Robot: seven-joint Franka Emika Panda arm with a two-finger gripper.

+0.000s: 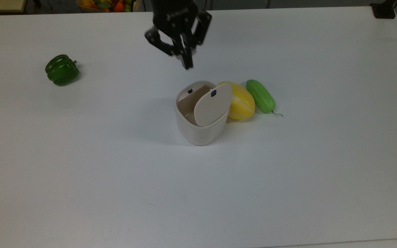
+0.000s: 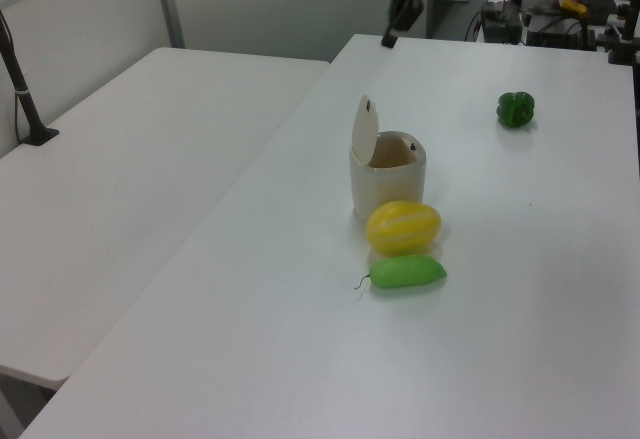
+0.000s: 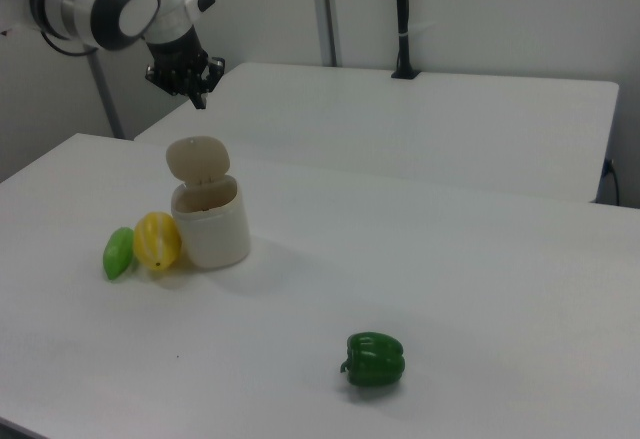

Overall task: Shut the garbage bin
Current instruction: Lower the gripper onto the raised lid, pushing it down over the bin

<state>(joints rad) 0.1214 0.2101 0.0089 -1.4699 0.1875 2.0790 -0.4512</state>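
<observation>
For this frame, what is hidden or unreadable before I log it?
- Garbage bin: its floor is hidden in the top view by the raised lid and by its own walls.
- Basket of produce: cut off by the top view's upper edge.
- Hand: motion blur in the left view; the top view shows its fingers shut with nothing between them.
- Lid hinge: too small in the left view.
</observation>
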